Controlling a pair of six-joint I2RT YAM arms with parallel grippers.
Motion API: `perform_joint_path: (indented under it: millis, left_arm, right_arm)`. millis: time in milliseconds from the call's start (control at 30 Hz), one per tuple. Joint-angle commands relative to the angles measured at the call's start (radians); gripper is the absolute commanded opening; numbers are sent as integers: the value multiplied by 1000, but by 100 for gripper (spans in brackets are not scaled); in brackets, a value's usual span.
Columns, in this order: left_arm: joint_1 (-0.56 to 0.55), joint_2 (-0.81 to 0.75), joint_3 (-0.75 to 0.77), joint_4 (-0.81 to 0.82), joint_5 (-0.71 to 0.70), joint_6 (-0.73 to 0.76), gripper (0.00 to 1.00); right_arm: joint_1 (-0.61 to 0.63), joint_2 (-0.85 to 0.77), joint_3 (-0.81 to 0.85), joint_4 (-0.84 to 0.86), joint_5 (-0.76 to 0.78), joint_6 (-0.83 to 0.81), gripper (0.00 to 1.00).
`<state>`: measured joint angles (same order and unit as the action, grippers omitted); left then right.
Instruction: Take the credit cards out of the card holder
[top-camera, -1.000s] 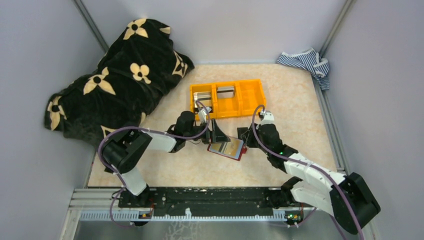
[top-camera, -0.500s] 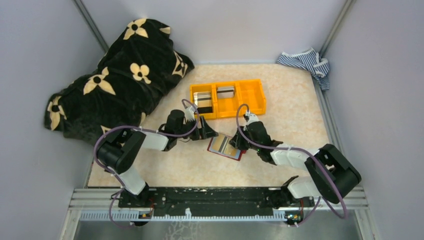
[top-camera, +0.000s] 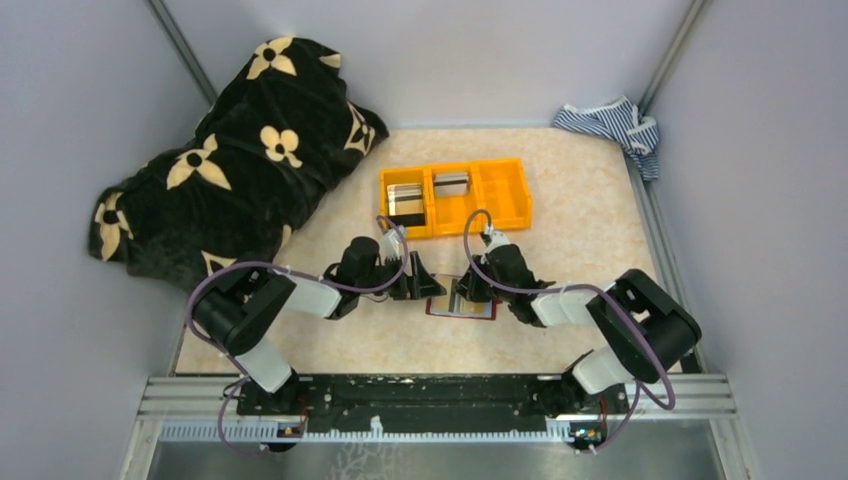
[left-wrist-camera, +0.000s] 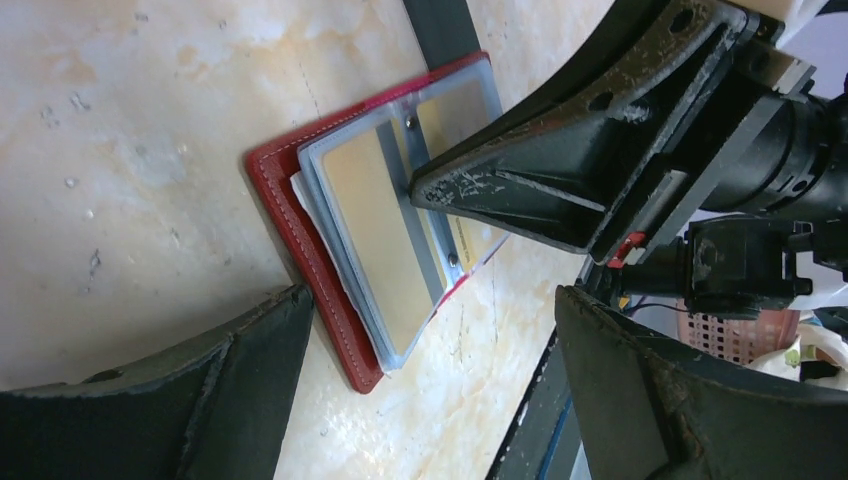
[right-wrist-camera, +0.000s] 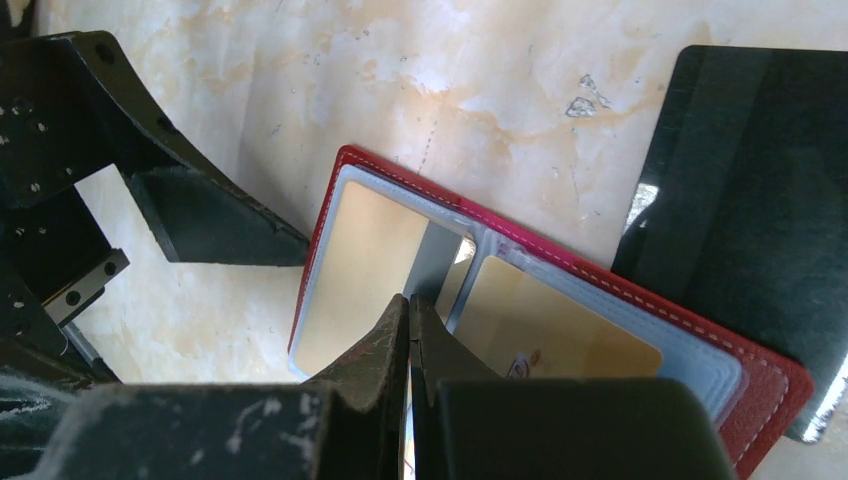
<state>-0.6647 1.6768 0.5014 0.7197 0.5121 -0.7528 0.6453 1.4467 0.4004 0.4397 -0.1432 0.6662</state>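
A dark red card holder (top-camera: 464, 307) is lying open and flat on the marbled beige table (top-camera: 590, 230), near its middle and just in front of an orange bin (top-camera: 503, 196), between the two arms. Its light blue inner pockets are facing up (white stitching is running along the red border). Two pale gold credit cards (left-wrist-camera: 372, 225) are showing through the pockets, one on each side of the centre fold. The right gripper (right-wrist-camera: 408, 305) is pressing its tips onto that fold with the jaws closed tight together; whether anything thin is pinched between them cannot be told. The left gripper (left-wrist-camera: 432, 295) is hovering low at the holder's opposite side, its jaws spread wide and holding nothing. A dark card (right-wrist-camera: 750, 190) is lying flat on the table just beside the holder. In the bin, silver-grey cards (top-camera: 405, 200) are sitting in the left and middle compartments.
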Motion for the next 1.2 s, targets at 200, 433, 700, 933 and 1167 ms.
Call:
perform_joint_path:
  millis: [200,433,700,933,1167]
  left_arm:
    - [-3,-71,-31,-88,-61,20,97]
    - [23,-109,-11,-81,-69,40,96]
    - [24,-116,-8,62,11,-7,95]
    - [3,-79,29,182,68,-71,95]
    - [-56,28,146,125,42,-64,95]
  right_arm:
    - [8,46,38,87,-40,1,0]
    - [6,-85,27,3,3,-33,1]
    - [4,-138,9,-30,10,-36,16]
    - [-6,-158,-27,-32,13,-23,16]
    - [-80,-243,-35,-115,44,-39,1]
